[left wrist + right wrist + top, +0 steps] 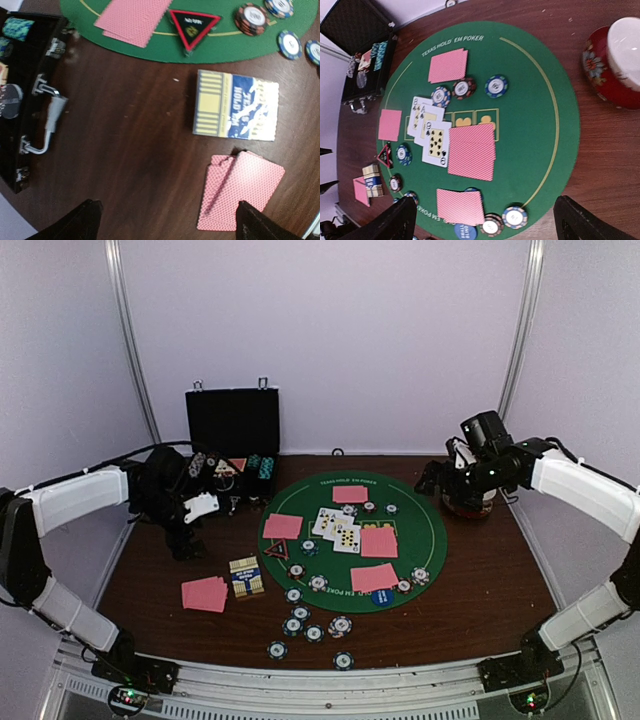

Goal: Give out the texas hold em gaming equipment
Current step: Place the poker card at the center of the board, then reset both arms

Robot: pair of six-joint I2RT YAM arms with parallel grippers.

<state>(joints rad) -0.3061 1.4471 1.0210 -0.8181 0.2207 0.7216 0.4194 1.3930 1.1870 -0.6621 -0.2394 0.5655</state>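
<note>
Robot lab test cell, not a home. Dark brown wooden worktop (480, 590) is boxed in by plain pale-lilac wall panels (330, 340) joined by silver metal frame posts (130, 340). White-and-black left robot arm (75, 498) and right robot arm (585, 490) are bolted to a grey aluminium rail (330, 685) at the near edge. Round green felt poker mat (430, 530) sits mid-worktop like a staged prop.
</note>
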